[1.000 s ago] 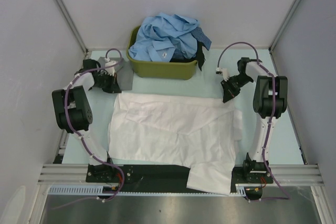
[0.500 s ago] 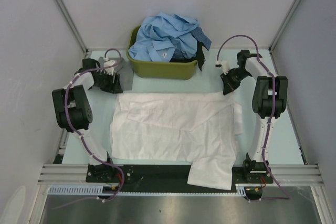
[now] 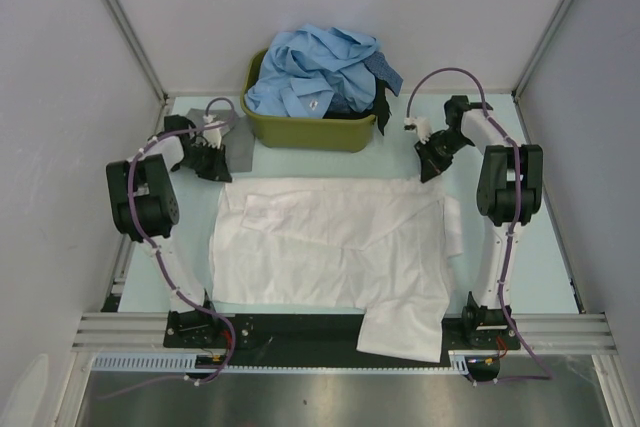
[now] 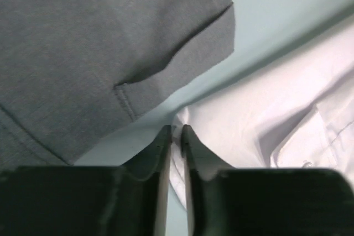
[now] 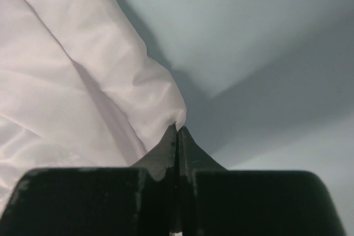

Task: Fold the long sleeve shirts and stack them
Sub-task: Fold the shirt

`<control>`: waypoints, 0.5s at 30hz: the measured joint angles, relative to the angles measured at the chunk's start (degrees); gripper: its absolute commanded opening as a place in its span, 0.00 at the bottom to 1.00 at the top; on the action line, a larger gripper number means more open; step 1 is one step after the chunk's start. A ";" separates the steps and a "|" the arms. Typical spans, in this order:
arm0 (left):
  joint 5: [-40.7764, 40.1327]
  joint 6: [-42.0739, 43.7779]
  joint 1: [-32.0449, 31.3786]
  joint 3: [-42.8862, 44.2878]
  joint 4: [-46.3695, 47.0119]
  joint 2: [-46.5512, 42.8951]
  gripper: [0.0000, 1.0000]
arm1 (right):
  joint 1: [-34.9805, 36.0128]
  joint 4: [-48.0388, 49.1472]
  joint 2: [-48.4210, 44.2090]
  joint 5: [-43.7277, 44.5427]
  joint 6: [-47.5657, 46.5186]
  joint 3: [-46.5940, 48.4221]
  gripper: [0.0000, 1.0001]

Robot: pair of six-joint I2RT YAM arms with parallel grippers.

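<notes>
The white long sleeve shirt (image 3: 330, 247) lies spread on the table, one part hanging over the near edge. My left gripper (image 3: 213, 169) is shut on its far left corner, seen as white cloth (image 4: 254, 120) between the jaws of my left gripper (image 4: 176, 131). My right gripper (image 3: 430, 172) is shut on the far right corner, and the white cloth (image 5: 83, 81) runs into my right gripper (image 5: 178, 128). Light blue shirts (image 3: 315, 72) and a dark one (image 3: 385, 77) are heaped in the tub. A grey shirt (image 3: 235, 142) lies flat at the far left and fills the upper left of the left wrist view (image 4: 99, 42).
The olive-green plastic tub (image 3: 310, 129) stands at the back centre, just beyond the white shirt. Both arms reach to the far side of the table. Metal frame posts and white walls close in the left, right and back.
The right gripper has pulled the shirt's far right corner slightly farther back toward the tub. The far edge is now straighter and the cloth flatter.
</notes>
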 measured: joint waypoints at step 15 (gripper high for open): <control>7.04 -2.27 1.51 5.42 -2.23 -5.27 0.00 | -3.67 1.46 0.50 -0.46 4.35 6.29 0.00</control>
